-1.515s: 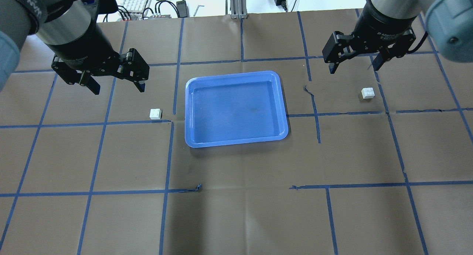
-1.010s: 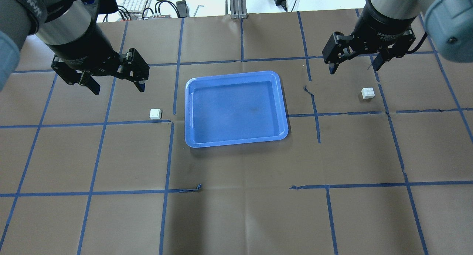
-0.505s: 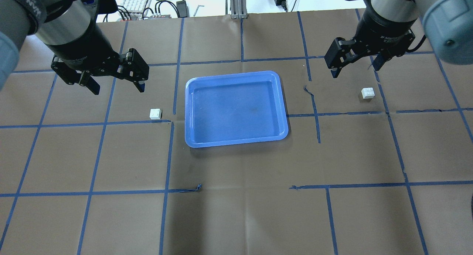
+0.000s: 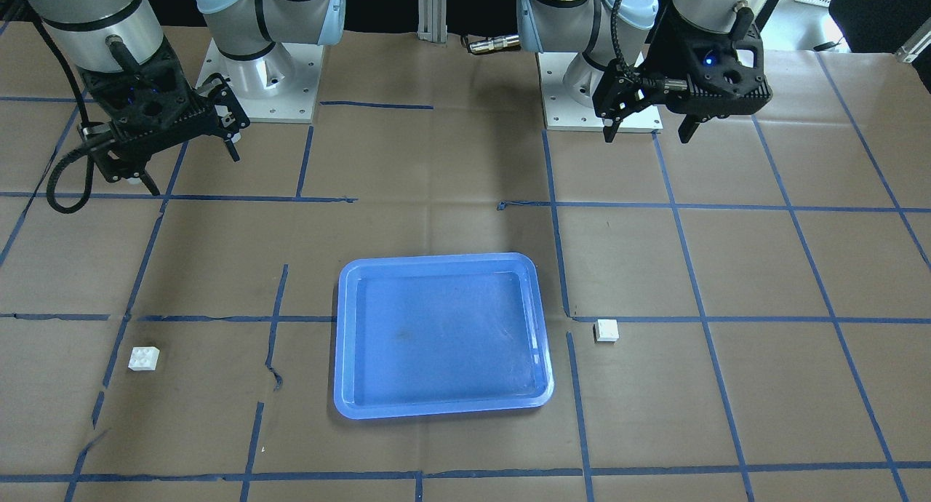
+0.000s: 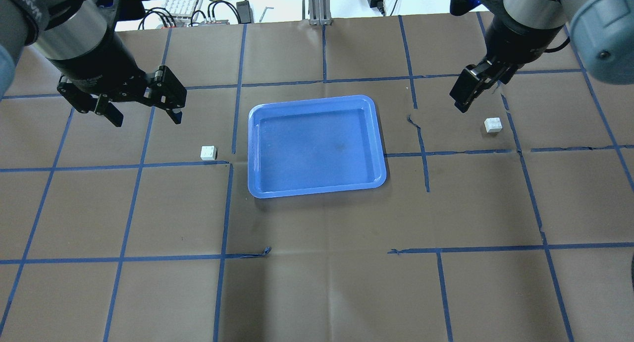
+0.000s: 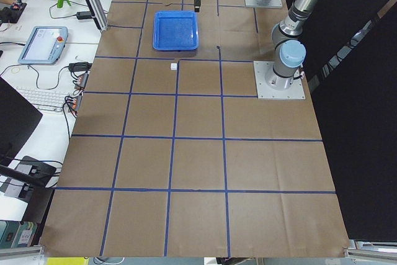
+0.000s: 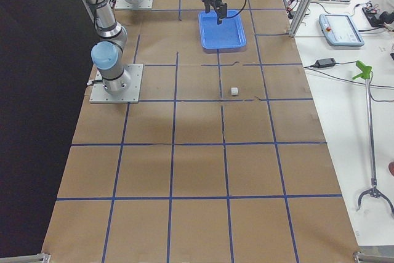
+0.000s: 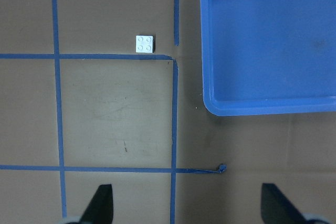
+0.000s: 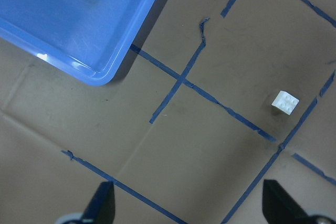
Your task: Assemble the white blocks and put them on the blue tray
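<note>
The blue tray (image 5: pixel 317 148) lies empty in the middle of the table; it also shows in the front view (image 4: pixel 440 335). One white block (image 5: pixel 208 152) sits just left of the tray, studs up, ahead of my left gripper (image 5: pixel 146 118), which hangs open and empty above the table. The left wrist view shows this block (image 8: pixel 145 44) beside the tray's corner (image 8: pixel 268 40). The other white block (image 5: pixel 493 125) sits far right of the tray, just in front of my right gripper (image 5: pixel 478 90), which is open and empty. The right wrist view shows that block (image 9: pixel 285 102).
Brown paper with a blue tape grid covers the table. The two arm bases (image 4: pixel 258 87) (image 4: pixel 596 94) stand at the robot's side. An aluminium post (image 5: pixel 317 5), a keyboard and cables lie past the far edge.
My right wrist has turned, so its gripper now shows edge-on in the overhead view, nearer the right block. My left gripper has shifted slightly left. Blocks and tray have not moved.
</note>
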Robot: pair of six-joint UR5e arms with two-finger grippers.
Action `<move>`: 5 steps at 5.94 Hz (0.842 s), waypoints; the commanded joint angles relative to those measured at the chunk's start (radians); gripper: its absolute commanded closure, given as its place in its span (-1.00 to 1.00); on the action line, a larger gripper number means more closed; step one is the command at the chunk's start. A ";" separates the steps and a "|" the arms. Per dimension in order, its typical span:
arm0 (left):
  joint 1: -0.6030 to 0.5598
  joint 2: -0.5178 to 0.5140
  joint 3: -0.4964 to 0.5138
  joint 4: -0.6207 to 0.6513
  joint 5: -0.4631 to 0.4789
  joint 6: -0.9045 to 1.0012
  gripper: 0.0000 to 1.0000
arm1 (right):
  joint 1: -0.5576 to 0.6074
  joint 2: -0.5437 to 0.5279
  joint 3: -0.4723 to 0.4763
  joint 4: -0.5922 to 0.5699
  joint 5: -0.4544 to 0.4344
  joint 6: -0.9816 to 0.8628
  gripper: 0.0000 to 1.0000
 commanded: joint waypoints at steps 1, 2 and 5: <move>0.019 -0.101 -0.034 0.171 0.000 0.031 -0.99 | -0.104 0.034 -0.001 -0.002 0.016 -0.524 -1.00; 0.021 -0.179 -0.050 0.260 0.002 0.028 -0.99 | -0.170 0.050 -0.001 -0.022 0.019 -0.805 -1.00; 0.080 -0.380 -0.062 0.275 0.000 0.024 -0.99 | -0.361 0.132 -0.003 -0.086 0.216 -1.240 -0.99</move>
